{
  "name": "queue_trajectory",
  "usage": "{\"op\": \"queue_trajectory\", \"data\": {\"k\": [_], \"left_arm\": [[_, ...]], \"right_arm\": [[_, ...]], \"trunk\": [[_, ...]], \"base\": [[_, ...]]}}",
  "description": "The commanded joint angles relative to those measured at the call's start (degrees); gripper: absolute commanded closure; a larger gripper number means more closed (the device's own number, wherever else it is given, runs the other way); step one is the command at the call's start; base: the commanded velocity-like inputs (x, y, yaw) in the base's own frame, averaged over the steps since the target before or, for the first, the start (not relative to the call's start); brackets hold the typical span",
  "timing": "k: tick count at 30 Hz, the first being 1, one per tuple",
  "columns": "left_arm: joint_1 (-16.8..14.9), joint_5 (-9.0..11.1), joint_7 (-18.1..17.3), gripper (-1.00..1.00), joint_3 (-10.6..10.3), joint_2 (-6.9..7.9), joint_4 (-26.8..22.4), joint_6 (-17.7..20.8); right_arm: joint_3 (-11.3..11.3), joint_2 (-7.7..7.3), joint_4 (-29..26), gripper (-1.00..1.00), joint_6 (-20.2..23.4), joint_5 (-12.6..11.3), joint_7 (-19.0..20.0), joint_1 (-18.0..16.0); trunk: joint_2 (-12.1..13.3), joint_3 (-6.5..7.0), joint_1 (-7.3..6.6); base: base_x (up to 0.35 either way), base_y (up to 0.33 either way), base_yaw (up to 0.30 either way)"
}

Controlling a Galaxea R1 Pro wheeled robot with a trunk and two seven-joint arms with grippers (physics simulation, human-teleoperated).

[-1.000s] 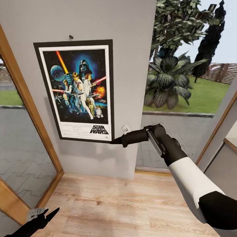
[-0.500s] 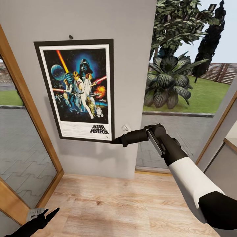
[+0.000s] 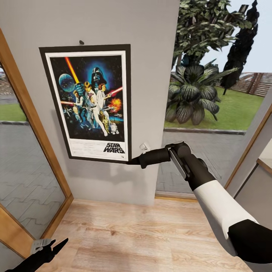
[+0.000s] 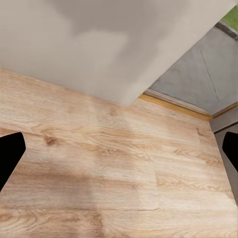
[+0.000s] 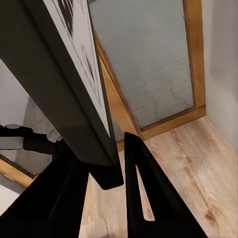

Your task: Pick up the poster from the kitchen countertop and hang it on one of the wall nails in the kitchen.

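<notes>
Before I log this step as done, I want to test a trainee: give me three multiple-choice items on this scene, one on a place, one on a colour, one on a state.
1. Which corner of the poster does the right gripper grip?
A. top left
B. bottom right
C. top right

2. What colour is the poster's frame?
A. black
B. gold
C. white

3. How do the left gripper's jaws stand?
A. shut on the poster
B. shut on a cup
C. open, with nothing between them

Key:
1 B, the head view shows the arm ending at that corner.
2 A, a thin black edge rings the white border.
3 C, the left wrist view shows the wooden floor between them.
</notes>
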Motion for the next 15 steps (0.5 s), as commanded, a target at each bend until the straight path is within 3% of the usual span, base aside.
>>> {"op": "queue_trajectory", "data": {"k": [1,15], "left_arm": [[-0.06,0.42,-0.07,-1.00,-0.50,0.04,0.05,-0.34],[-0.06,0.42,-0.07,-1.00,-0.46,0.04,0.05,-0.34]], "right_arm": [[0.06,-0.01,0.00,1.00,0.64,-0.57,-0.17,-0.07],[-0.07,-0.01,-0.05,1.00,0.42,-1.49,-0.24,-0.07]], "trunk": [[-0.13,-0.13,0.04],[-0.13,-0.13,0.04]], "base": [[0.000,0.000,0.000],[0.034,0.000,0.000]]}}
